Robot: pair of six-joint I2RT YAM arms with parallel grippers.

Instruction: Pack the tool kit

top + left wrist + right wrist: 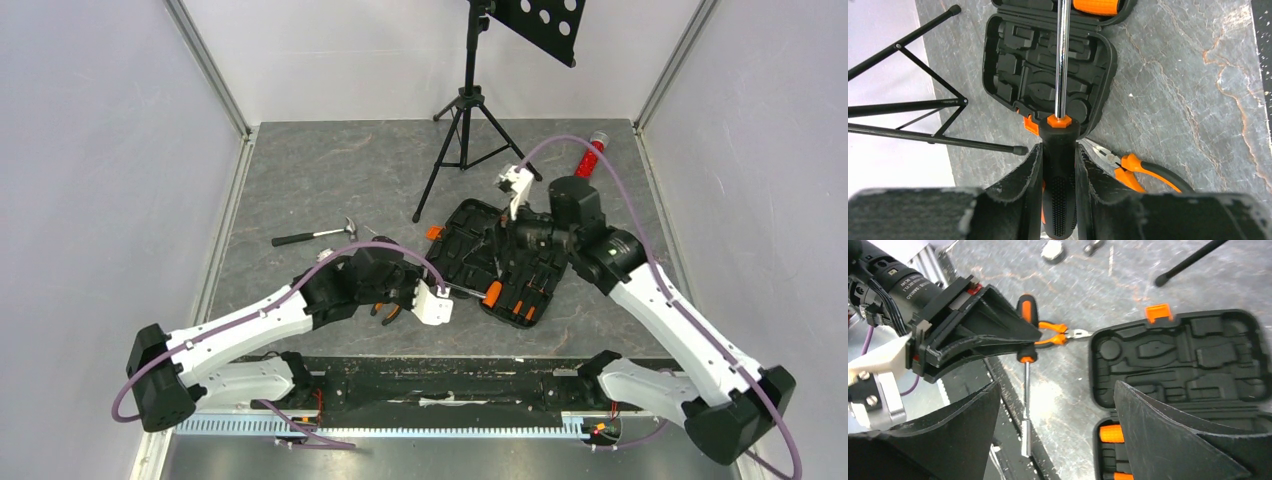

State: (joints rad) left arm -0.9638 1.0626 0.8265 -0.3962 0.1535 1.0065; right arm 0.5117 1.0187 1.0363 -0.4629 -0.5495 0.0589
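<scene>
Currently the left gripper (1059, 152) grips the screwdriver (1059, 192) by its black handle, shaft aimed straight ahead at the open case (1013, 75) lying just beyond, while the right gripper (1057, 390), jaws spread wide and holding nothing, hovers above that case.

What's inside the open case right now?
In the case, the latch-side half shows empty moulded slots; the other half holds orange-handled tools, mostly hidden behind the right fingers.
</scene>
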